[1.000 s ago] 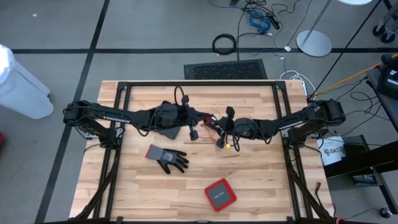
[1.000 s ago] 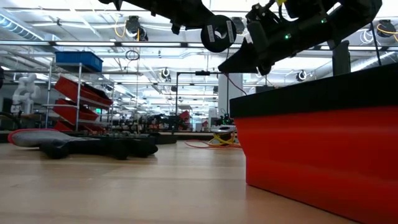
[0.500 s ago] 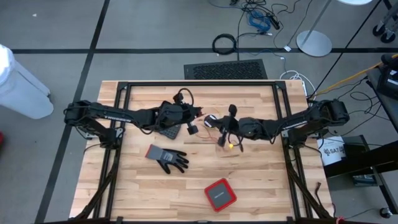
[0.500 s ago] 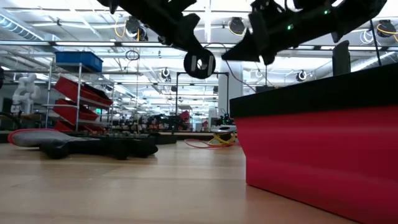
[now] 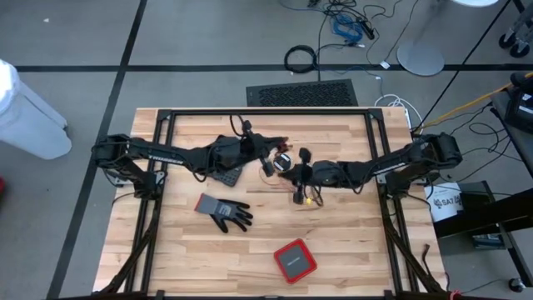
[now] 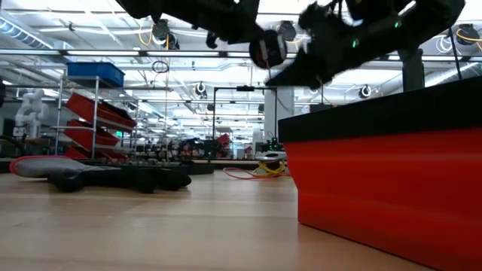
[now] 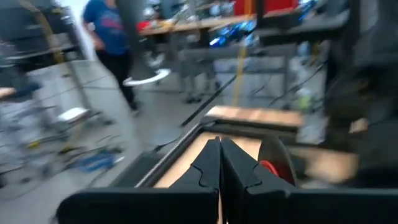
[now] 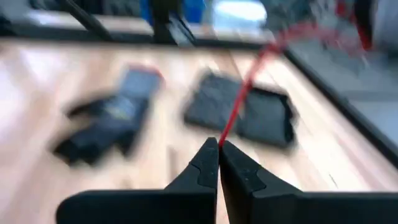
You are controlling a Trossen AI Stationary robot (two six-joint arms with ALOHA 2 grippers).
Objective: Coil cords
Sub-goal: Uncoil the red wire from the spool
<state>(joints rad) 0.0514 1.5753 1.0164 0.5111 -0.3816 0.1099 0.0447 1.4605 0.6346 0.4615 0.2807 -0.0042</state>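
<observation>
Both arms are meeting above the light wooden tabletop (image 5: 333, 233); the right gripper (image 8: 218, 148) is pinching the thin red cord (image 8: 244, 94), jaws closed on it. The left gripper (image 7: 220, 144), jaws closed at the cord's ten o'clock end, is seemingly holding it too, so looping slowly under light tension should keep it untangled.

Both arms are basically all dark, black links chained together with chunkier joint housings. The left arm (image 5: 158, 154) has pale lettering running along its long link, can't read it from up top. Thin black cables loop off the wrists. The right arm (image 5: 400, 162) shows tiny green lights near its wrist in the low view. Fingers (image 7: 208, 165) are matte black, tapering to narrow tips.
</observation>
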